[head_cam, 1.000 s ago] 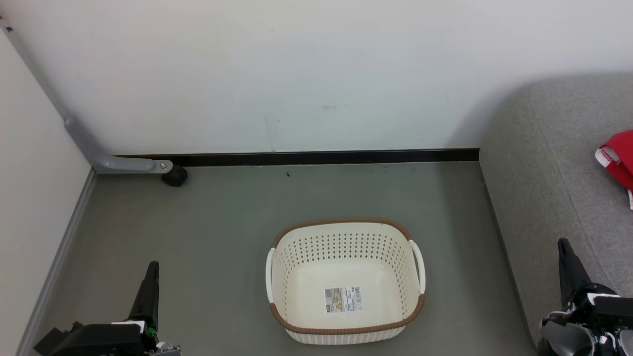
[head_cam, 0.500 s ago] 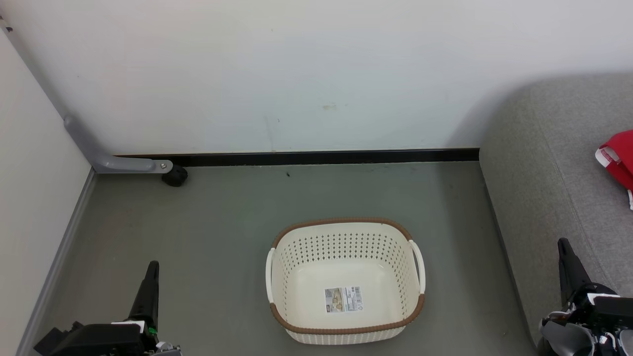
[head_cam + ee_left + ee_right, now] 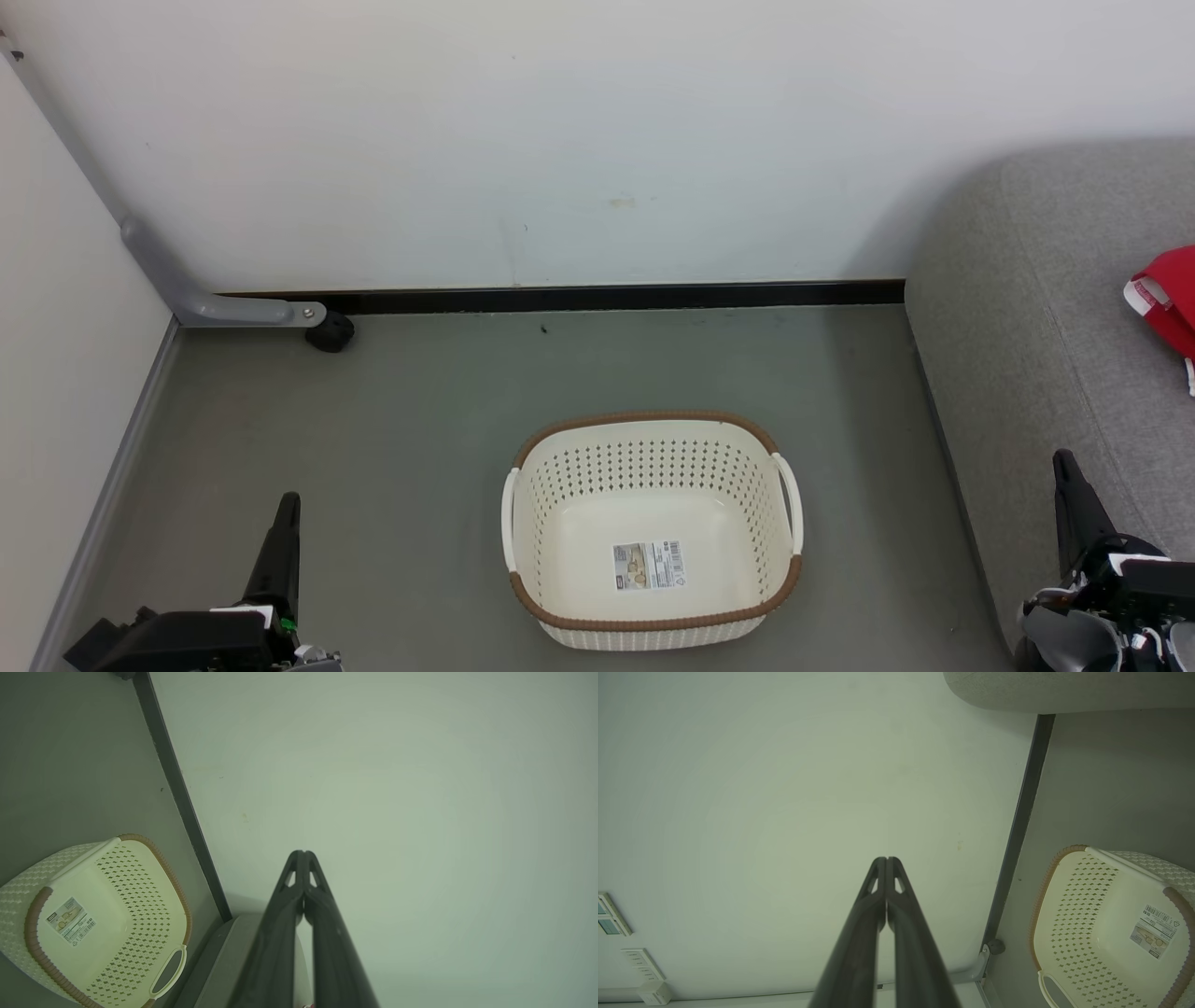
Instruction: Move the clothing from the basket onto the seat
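The cream basket [image 3: 652,621] with its brown rim stands on the grey floor, nothing inside but a label sticker on its bottom; it also appears as the basket [image 3: 107,961] and the basket [image 3: 1069,933] in the wrist views. On the grey seat [image 3: 1027,308] at the right lies red clothing [image 3: 1169,299] with white trim, cut off by the frame edge. My left gripper [image 3: 289,504] rests shut at the lower left, well left of the basket. My right gripper [image 3: 1062,462] rests shut at the lower right, over the seat's front edge. In the wrist views, the left gripper [image 3: 303,853] and the right gripper [image 3: 886,859] show tips pressed together, holding nothing.
A white wall with a black baseboard [image 3: 597,297] runs behind the basket. A grey metal leg with a black caster [image 3: 329,332] stands at the back left. A pale panel borders the floor on the left. White wall fittings [image 3: 642,970] show in the right wrist view.
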Tool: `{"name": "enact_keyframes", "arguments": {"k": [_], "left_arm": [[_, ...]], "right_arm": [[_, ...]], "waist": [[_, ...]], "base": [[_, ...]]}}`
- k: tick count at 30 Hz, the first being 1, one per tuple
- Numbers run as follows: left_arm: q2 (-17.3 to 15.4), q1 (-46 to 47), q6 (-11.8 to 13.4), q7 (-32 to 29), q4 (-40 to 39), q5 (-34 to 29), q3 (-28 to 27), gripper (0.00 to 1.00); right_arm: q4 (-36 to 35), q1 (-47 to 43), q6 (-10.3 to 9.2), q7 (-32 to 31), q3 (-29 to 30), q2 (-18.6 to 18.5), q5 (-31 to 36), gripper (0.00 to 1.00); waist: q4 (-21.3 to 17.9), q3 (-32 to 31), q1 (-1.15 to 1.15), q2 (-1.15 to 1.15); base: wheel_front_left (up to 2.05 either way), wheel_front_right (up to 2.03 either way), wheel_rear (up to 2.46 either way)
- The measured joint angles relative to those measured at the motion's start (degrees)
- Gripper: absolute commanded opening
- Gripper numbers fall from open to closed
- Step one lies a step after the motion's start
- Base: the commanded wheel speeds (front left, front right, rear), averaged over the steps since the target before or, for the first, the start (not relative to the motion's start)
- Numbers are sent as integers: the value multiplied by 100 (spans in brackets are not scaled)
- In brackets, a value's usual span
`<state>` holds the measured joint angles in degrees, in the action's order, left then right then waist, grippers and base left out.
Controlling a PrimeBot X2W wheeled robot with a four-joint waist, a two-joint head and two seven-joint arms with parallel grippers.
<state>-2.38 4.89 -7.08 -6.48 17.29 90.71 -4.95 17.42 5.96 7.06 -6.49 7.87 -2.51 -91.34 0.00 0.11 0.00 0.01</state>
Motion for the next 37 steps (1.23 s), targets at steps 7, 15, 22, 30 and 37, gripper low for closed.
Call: {"name": "enact_keyframes", "arguments": {"k": [7,15,22,30,37], "left_arm": [[0,0,1,0,-1,0,0,0],[1,0,1,0,-2,0,0,0],[1,0,1,0,-2,0,0,0],[1,0,1,0,-3,0,0,0],[1,0,0,0,-3,0,0,0]], "right_arm": [[0,0,0,0,0,0,0,0],[0,0,0,0,0,0,0,0],[0,0,0,0,-1,0,0,0],[-1,-1,0,0,-1,0,0,0],[-1,-1,0,0,-1,1,0,0]], "waist": [[0,0,0,0],[0,0,0,0],[0,0,0,0],[0,0,0,0],[0,0,0,0]], "base": [[0,0,0],[0,0,0],[0,0,0],[0,0,0],[0,0,0]]}}
